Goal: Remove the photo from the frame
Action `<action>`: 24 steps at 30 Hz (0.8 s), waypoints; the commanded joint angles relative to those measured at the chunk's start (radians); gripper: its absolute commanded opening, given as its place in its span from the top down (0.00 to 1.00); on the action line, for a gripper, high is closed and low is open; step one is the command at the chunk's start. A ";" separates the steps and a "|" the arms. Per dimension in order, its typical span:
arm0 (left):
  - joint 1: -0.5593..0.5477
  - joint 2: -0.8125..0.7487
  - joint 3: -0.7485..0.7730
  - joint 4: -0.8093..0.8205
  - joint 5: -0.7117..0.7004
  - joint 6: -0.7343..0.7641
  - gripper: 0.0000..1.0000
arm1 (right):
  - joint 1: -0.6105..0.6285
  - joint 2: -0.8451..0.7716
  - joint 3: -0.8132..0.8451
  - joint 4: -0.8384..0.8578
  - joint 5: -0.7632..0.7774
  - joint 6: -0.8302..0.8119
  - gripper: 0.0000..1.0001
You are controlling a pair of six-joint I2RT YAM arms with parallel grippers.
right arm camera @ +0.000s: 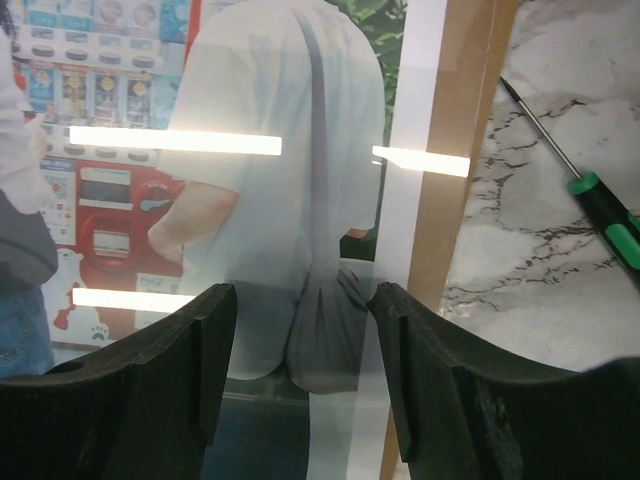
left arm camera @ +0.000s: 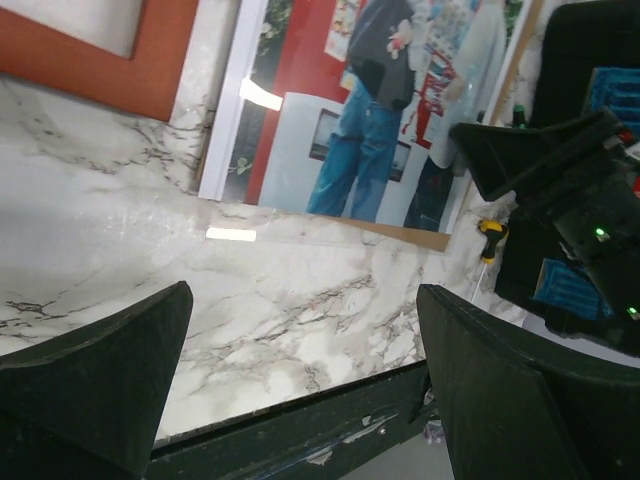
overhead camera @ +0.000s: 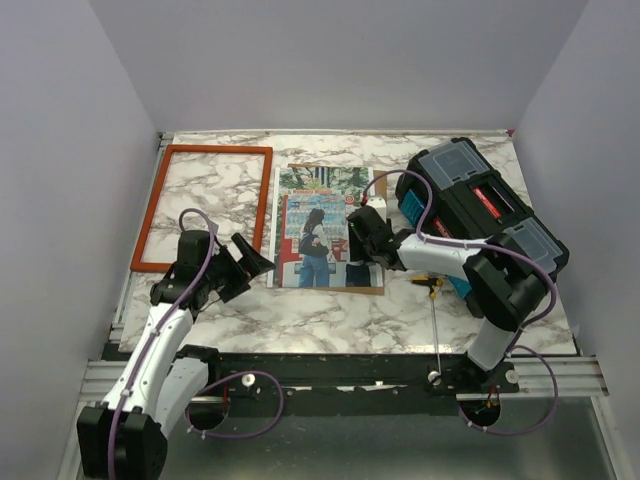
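Note:
The orange-red frame (overhead camera: 150, 212) lies empty on the marble table at the back left; one corner shows in the left wrist view (left arm camera: 110, 70). The photo (overhead camera: 318, 225), a colour print of people, lies to its right on a brown board (overhead camera: 376, 290), outside the frame. Light stripes glare on its glossy surface (right arm camera: 270, 150). My right gripper (overhead camera: 362, 236) is open just above the photo's right part (right arm camera: 300, 300), next to the board's strip (right arm camera: 455, 150). My left gripper (overhead camera: 250, 262) is open and empty over bare marble by the photo's near left corner (left arm camera: 305, 300).
A black toolbox (overhead camera: 490, 215) with blue latches stands at the right, behind my right arm. A yellow-handled screwdriver (overhead camera: 433, 290) lies near the board's near right corner. A green-handled screwdriver (right arm camera: 600, 215) lies right of the board. The table's front edge (left arm camera: 330, 420) is close under my left gripper.

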State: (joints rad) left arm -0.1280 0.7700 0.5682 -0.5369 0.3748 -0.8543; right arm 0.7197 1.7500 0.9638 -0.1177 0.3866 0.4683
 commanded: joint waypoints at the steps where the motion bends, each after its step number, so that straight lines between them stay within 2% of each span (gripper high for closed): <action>1: 0.009 0.080 -0.045 0.103 0.007 -0.030 0.03 | -0.011 0.002 0.030 -0.195 0.078 -0.043 0.35; 3: 0.010 0.126 -0.053 0.168 0.021 0.010 0.04 | 0.006 -0.045 0.033 -0.188 0.032 -0.098 0.33; 7: 0.008 0.183 -0.067 0.275 0.037 0.029 0.04 | 0.105 -0.089 0.052 -0.129 -0.084 -0.181 0.18; 10: 0.001 0.224 -0.053 0.315 0.038 0.024 0.03 | 0.192 -0.075 0.063 -0.056 -0.153 -0.222 0.14; 13: -0.012 0.317 -0.009 0.316 0.035 0.036 0.04 | 0.297 -0.076 0.039 0.035 -0.124 -0.295 0.13; 16: -0.044 0.381 0.008 0.334 0.002 0.041 0.05 | 0.330 -0.100 -0.007 0.107 -0.138 -0.321 0.16; 20: -0.087 0.446 0.042 0.363 -0.070 0.053 0.06 | 0.326 -0.104 -0.037 0.167 -0.079 -0.235 0.20; 24: -0.095 0.529 0.118 0.371 -0.097 0.086 0.08 | 0.259 -0.077 -0.062 0.160 -0.072 -0.086 0.34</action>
State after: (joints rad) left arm -0.2138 1.2354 0.5957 -0.2192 0.3447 -0.8207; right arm 1.0386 1.6661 0.9371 -0.0059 0.2790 0.2485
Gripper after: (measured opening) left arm 0.930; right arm 0.700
